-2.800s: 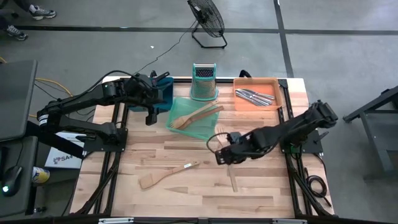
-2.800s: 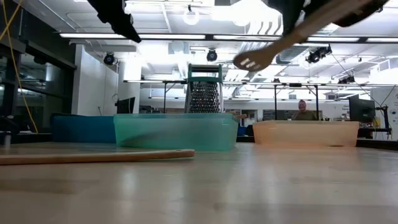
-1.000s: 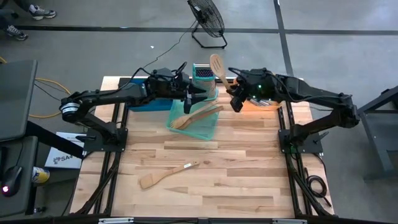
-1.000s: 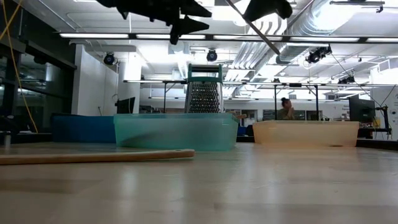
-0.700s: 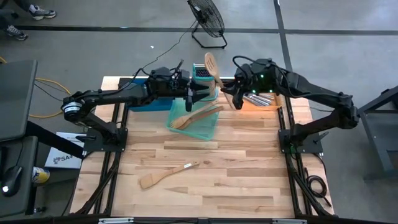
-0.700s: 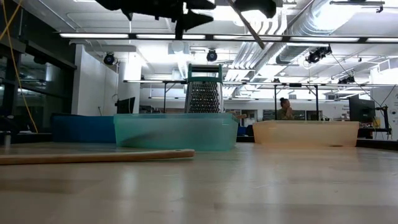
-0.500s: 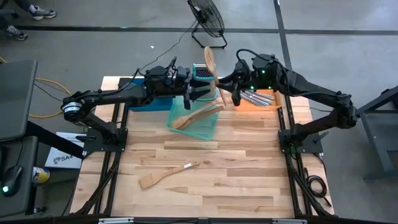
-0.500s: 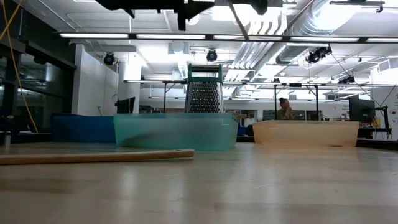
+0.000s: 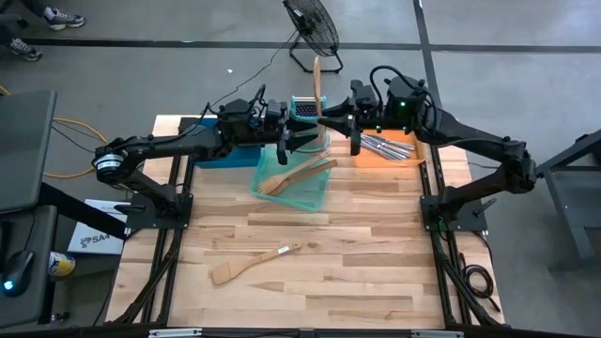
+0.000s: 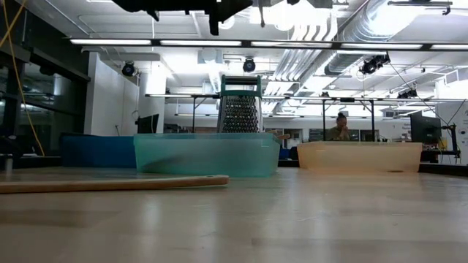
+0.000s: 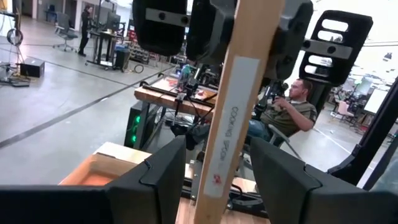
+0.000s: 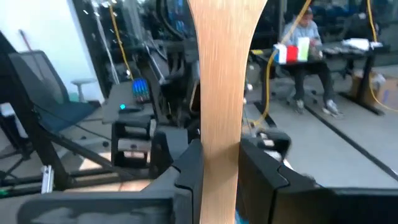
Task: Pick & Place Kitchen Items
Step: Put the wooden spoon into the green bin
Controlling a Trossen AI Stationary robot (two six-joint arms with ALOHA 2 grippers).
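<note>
A pale wooden spoon point(image 9: 317, 80) stands upright in the air above the table's far edge, in front of the grater, bowl end up. My right gripper point(image 9: 331, 123) point(image 12: 219, 168) is shut on its handle. My left gripper point(image 9: 310, 134) point(image 11: 217, 168) faces it from the table's left. It is open, one finger on either side of the labelled handle point(image 11: 227, 124) below the right gripper's hold, with a narrow gap each side. A wooden slotted spatula point(image 9: 254, 263) point(image 10: 110, 184) lies flat on the near table. My right gripper pinches the spoon's handle point(image 12: 217, 137) between its two fingers point(image 12: 189, 168), which come level from the table's right and lie across it. The spoon is lifted clear and upright. It widens toward the bowl above the fingers, and the handle runs on below them.
The green tray point(image 9: 305, 197) below the grippers holds wooden utensils. The orange tray point(image 9: 413, 122) holds metal cutlery. The blue tray point(image 9: 239, 152) sits under my left arm. The metal grater point(image 9: 307, 111) point(image 10: 240, 106) stands at the far edge. The near table is bare wood apart from the spatula.
My right gripper has moved toward the table's left and far edge, up to my left gripper. It has turned, so the spoon has swung from slanting to upright. My left gripper has edged right, and its open fingers now stand either side of the handle.
</note>
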